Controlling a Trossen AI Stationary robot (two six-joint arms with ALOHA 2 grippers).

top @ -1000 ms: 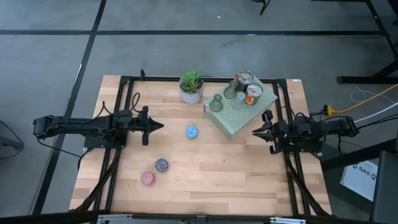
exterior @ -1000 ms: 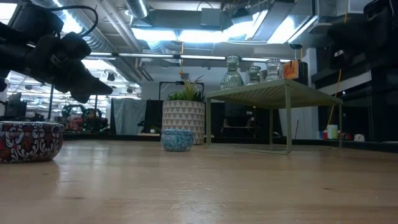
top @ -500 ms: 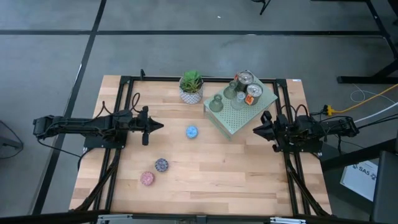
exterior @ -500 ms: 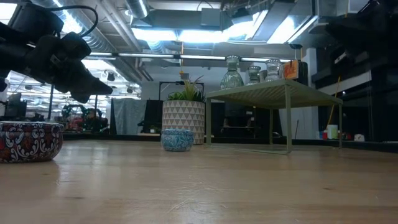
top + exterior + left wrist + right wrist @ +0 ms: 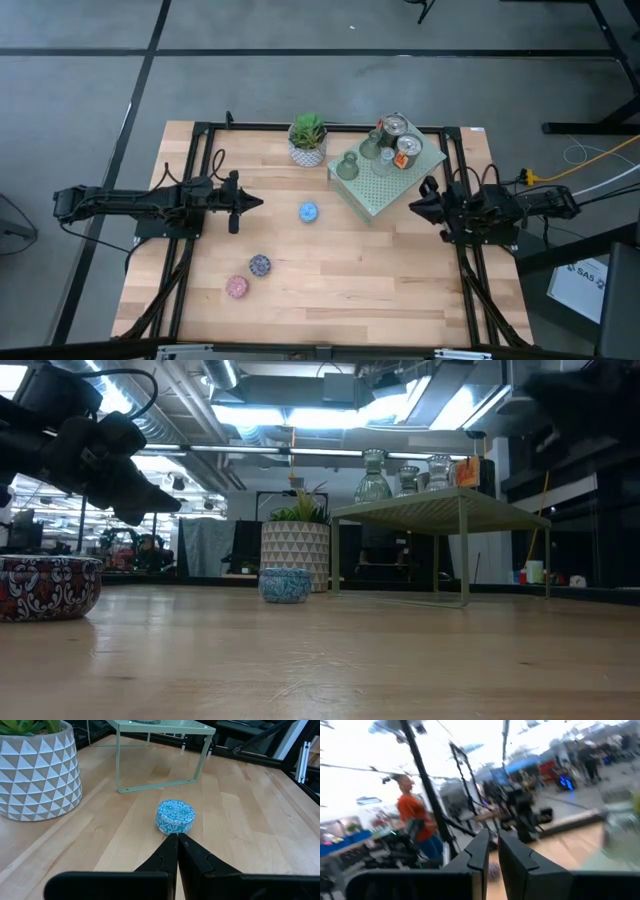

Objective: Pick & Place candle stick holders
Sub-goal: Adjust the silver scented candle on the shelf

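Over the left-middle of the table, the left gripper (image 5: 252, 203) is hovering with its fingers pressed together on nothing, tips aiming at the blue candle holder (image 5: 308, 212) that is sitting just ahead of them on the bare wood; the left wrist view is showing the same holder (image 5: 175, 817) right beyond the closed fingertips. Across the table, the right gripper (image 5: 417, 206) is hanging at the right edge, likewise clenched and empty, just beside the near corner of the pale green perforated stand (image 5: 368, 196). On that stand, five items are already sitting: three greenish glass ones (image 5: 384, 161), and two shiny silver-copper ones (image 5: 396, 126) (image 5: 407, 148) toward the far right. Left of the stand, at the far side, a green plant in a white patterned pot (image 5: 307, 140) is standing. Still on the wood, well apart from the stand, are the purple mosaic holder (image 5: 260, 265) and the pink holder (image 5: 236, 287) at the near left. Judging from this layout, the job is looking a little over half done: three holders are waiting to be placed, the blue one probably next.
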